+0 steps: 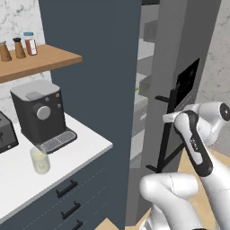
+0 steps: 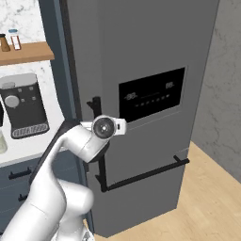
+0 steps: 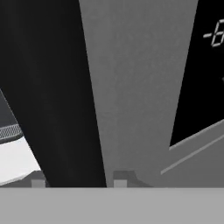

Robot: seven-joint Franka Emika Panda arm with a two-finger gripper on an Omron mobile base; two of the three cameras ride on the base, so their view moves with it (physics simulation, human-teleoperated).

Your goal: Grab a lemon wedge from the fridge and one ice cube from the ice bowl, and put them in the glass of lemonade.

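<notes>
The tall dark grey fridge (image 1: 179, 54) stands with its door (image 2: 141, 56) swung partly out, so light grey shelves (image 1: 143, 49) show inside. My gripper (image 3: 78, 180) is shut on the door's long black bar handle (image 3: 57, 109), one fingertip (image 3: 38, 181) on each side of it; from the left base it sits at the handle (image 1: 167, 117). A small yellow-green speck (image 1: 136, 89) at a shelf edge may be the lemon wedge. The glass of lemonade (image 1: 40, 161) stands on the white counter in front of the coffee machine. The ice bowl and ice cube are out of view.
A dark coffee machine (image 1: 40, 114) and a toaster (image 1: 5, 134) stand on the white counter (image 1: 76, 148), over dark blue drawers. A wooden shelf (image 1: 45, 60) above carries spice jars. A dark blue cabinet panel (image 1: 90, 67) borders the fridge. Wooden floor (image 2: 207, 197) lies to the right.
</notes>
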